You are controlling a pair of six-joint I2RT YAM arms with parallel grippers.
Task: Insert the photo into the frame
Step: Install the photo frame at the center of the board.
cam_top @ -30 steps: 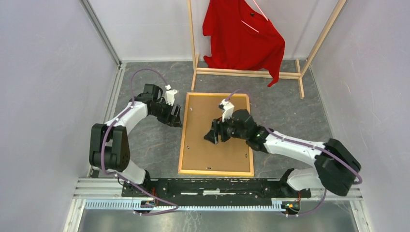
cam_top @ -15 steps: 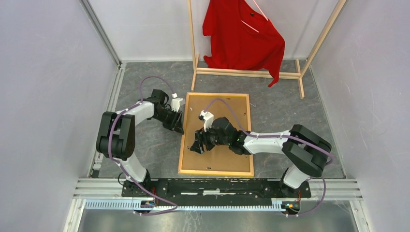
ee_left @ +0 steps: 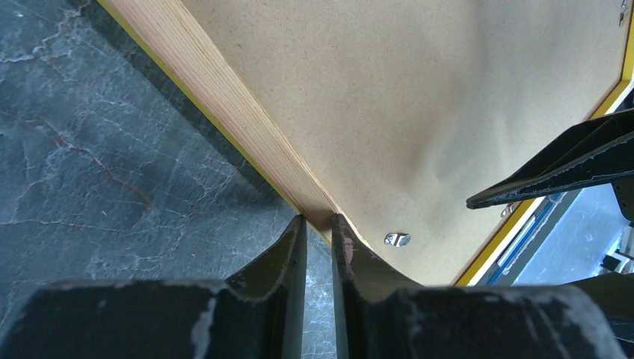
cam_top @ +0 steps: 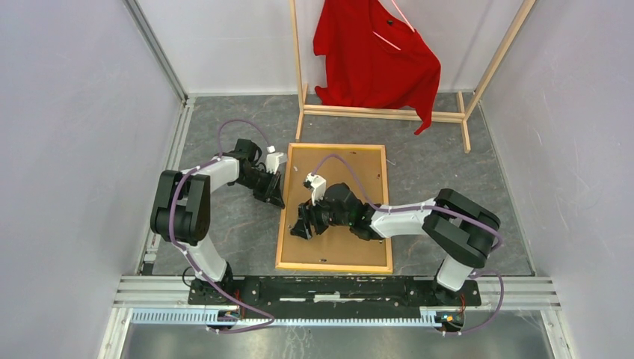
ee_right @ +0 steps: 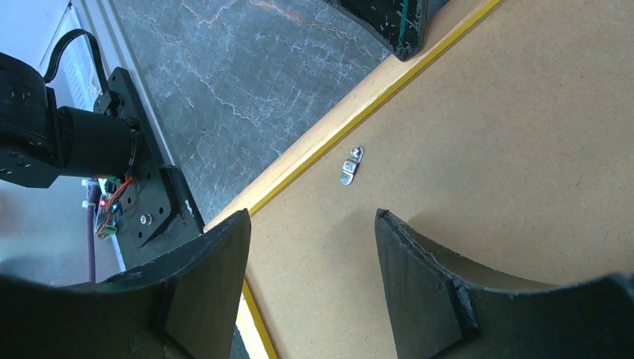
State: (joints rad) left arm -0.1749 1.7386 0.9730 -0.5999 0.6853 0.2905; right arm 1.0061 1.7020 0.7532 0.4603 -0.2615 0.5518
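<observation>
From above, the frame (cam_top: 333,267) lies back-up on the dark marbled table (cam_top: 232,232), with a brown backing board (cam_top: 333,250) inside it; the left gripper (cam_top: 275,196) sits at its left rail and the right gripper (cam_top: 300,228) is over the board near that rail; a red shirt (cam_top: 374,52) hangs on a wooden rack (cam_top: 381,114) behind.

In the left wrist view, the left gripper (ee_left: 318,224) is closed to a narrow gap, the frame's (ee_left: 224,97) wooden rail pinched between its tips; a metal clip (ee_left: 397,239) lies on the board (ee_left: 411,112).

In the right wrist view, the right gripper (ee_right: 312,217) stands wide and grasps nothing above the board (ee_right: 523,149); a clip (ee_right: 350,164) lies just beside the rail (ee_right: 329,123).
</observation>
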